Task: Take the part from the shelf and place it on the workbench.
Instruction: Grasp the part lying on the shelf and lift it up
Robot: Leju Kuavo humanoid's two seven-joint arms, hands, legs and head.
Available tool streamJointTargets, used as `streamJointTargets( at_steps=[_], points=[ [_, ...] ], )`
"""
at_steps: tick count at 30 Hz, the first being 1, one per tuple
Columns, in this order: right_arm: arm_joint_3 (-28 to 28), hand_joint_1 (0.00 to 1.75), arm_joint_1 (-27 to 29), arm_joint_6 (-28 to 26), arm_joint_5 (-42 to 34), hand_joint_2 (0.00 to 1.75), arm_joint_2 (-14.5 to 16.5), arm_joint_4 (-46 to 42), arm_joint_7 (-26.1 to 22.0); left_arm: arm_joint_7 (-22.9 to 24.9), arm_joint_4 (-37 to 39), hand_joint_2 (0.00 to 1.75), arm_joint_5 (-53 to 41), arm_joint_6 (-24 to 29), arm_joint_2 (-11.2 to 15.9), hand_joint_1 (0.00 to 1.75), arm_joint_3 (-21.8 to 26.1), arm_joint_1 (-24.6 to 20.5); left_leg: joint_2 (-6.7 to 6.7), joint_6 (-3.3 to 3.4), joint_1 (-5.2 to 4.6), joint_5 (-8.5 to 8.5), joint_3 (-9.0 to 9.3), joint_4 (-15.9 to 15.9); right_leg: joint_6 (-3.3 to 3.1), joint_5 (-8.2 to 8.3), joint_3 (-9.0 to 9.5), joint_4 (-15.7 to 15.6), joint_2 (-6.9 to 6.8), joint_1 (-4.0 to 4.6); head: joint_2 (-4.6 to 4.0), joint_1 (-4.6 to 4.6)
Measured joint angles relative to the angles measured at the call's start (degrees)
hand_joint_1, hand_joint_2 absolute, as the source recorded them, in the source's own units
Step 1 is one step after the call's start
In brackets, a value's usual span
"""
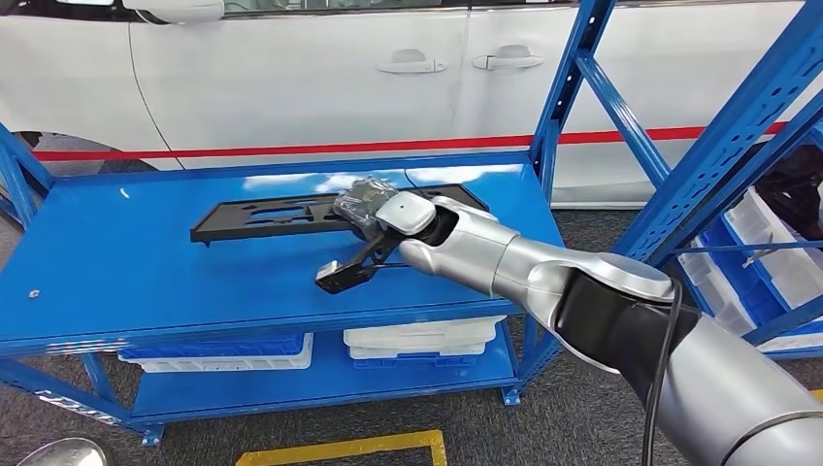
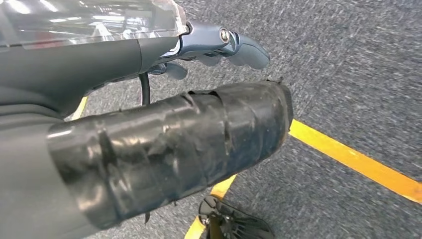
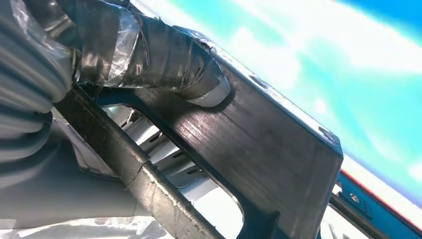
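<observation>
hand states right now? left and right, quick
Left hand: hanging over the floor, fingers curled in, holding nothing.
Right hand: gripping the black part on the blue shelf; thumb pressed on it.

no readable text, labels, brands or nos. in any view. faint pale marking on the shelf lower front beam, too blurred to read. car behind the shelf has a red stripe, no lettering visible. floor has yellow tape lines, no writing. black part shows no marking in head or right wrist view.
</observation>
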Motion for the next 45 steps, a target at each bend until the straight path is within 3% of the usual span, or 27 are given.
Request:
streamJointTargets(
  at_steps=[2, 18, 30, 45],
  points=[
    [-0.5, 1.75, -0.9, 0.7, 0.1, 1.75, 0.0, -2.5, 0.4, -0.3, 0.0, 1.75, 0.0, -0.1, 0.0, 0.00, 0.0, 0.0, -0.01, 0.00, 0.00, 0.00, -0.01, 0.0, 0.00, -0.01, -0.01, 0.0, -0.03, 0.02, 0.00, 0.00],
    [-3.4, 1.75, -10.3, 7.0, -2.5, 1.75, -1.4, -18.8, 3.5, -3.9, 0.0, 1.75, 0.1, -1.0, 0.0, 0.00, 0.0, 0.0, -0.01, -0.01, 0.00, 0.01, -0.11, 0.0, -0.01, -0.01, -0.11, 0.0, -0.08, 0.01, 0.00, 0.00],
    [-4.1, 1.75, -10.4, 6.8, -3.4, 1.75, -4.8, -22.5, 4.4, -4.0, 0.0, 1.75, 0.1, -1.0, 0.3, 0.00, 0.0, 0.0, -0.01, 0.00, -0.01, 0.00, -0.13, 0.0, -0.01, -0.01, -0.12, 0.0, -0.08, -0.01, 0.00, 0.00],
    [-5.1, 1.75, -8.9, 4.1, -3.6, 1.75, -5.7, -23.2, 4.6, -4.5, 0.0, 1.75, 0.5, -1.3, 0.7, 0.00, 0.0, 0.0, -0.02, 0.00, 0.00, 0.00, -0.17, 0.0, -0.01, -0.01, -0.12, 0.0, -0.08, 0.04, 0.00, 0.00]
  ],
)
